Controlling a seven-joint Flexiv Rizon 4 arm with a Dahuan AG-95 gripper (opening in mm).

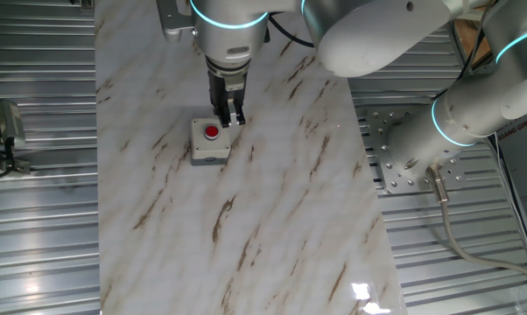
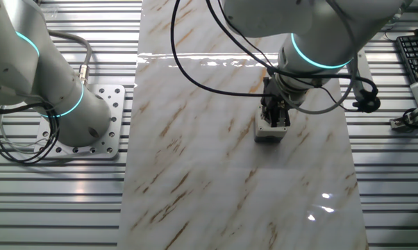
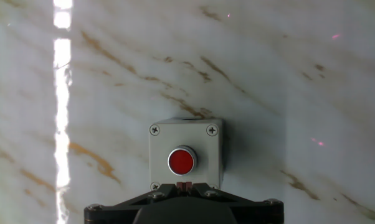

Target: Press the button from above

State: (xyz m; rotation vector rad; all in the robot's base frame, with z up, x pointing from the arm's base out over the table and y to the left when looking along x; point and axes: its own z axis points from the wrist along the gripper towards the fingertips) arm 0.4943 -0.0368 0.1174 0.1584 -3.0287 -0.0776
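The red round button point(image 3: 182, 161) sits in the top of a small light-grey square box point(image 3: 166, 134) on the marble tabletop. In one fixed view the button point(image 1: 211, 132) shows on the box point(image 1: 208, 154), and my gripper point(image 1: 229, 119) hangs just above the box's far right edge, pointing down. In the hand view my fingertips point(image 3: 185, 185) touch each other, shut and empty, over the box's edge just beside the button. In the other fixed view the gripper point(image 2: 275, 119) covers the box point(image 2: 268, 135) top and hides the button.
The marble slab point(image 1: 272, 201) lies on a ribbed metal table point(image 1: 36, 219). The arm's base plate point(image 1: 404, 157) is at the right. A small device point(image 1: 5, 131) stands on the left, and a keyboard point(image 2: 414, 55) lies off the slab.
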